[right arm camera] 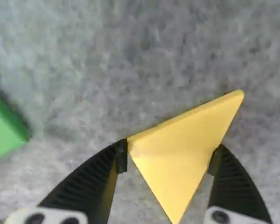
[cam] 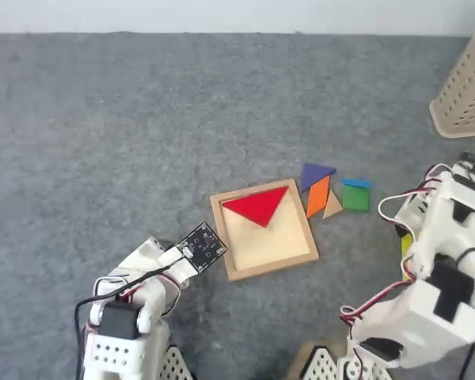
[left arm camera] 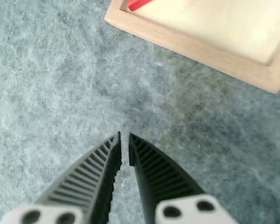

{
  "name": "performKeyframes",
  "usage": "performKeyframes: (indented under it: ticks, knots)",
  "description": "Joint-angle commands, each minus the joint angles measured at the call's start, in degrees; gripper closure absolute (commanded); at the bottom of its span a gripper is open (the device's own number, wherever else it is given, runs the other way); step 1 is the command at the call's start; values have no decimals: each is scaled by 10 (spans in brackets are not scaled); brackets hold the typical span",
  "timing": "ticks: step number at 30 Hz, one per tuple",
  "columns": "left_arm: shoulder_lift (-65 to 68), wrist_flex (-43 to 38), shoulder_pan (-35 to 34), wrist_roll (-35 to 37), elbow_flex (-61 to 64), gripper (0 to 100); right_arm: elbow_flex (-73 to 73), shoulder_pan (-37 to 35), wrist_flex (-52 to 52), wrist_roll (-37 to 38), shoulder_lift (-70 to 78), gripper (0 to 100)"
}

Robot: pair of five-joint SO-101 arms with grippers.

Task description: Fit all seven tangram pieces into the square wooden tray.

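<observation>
Item 1, nearest: left end effector point(left arm camera: 124, 136), fingers clenched to a hairline gap with nothing between them. It hangs over the grey felt-like covering of the bench point(cam: 103, 127), just short of the near left corner of the square wooden tray point(cam: 273, 267).

Item 2, near right: right end effector point(right arm camera: 168, 151), open, with a yellow triangle point(right arm camera: 191, 135) between its fingers, not yet grasped. The piece rests on the bench. Seen from above, a sliver of yellow shows beside the right arm, well apart from the tray.

Item 3, mid-bench: square wooden tray, set slightly askew. It contains one large red triangle point(cam: 258, 206), flat, its long edge along the far rim and its point toward the near side. The rest of the tray floor is bare wood.

Item 4: loose pieces clustered by the tray's far right corner.
- orange parallelogram point(cam: 318, 196), against the tray's right rim
- small tan triangle point(cam: 333, 206), touching the orange parallelogram
- dark blue triangle point(cam: 315, 174), just behind the orange parallelogram
- green square point(cam: 355, 198), farther right
- light blue piece point(cam: 357, 184), at the green square's far edge

Item 5, farthest: beige perforated container point(cam: 463, 87), at the far right, well apart from the pieces.
</observation>
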Motion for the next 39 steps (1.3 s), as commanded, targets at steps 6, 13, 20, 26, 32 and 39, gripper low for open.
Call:
performKeyframes:
  ticks: [6, 13, 20, 26, 32, 39]
  knots:
    - [-10, 3, 2, -6, -6, 973, -26, 0, 12, 23, 39, 723]
    - [-10, 3, 2, -6, -6, 973, -26, -22, 17, 45, 41, 801]
    - [-10, 3, 0, -6, -6, 973, -29, -27, 17, 72, 37, 866]
    - [-10, 3, 0, -6, -6, 973, -15, -58, 20, 125, -38, 931]
    - [-10, 3, -1, -6, -6, 973, 45, -145, 19, 133, -180, 935]
    - [-10, 3, -1, -6, -6, 973, 60, -292, 59, 158, -295, 935]
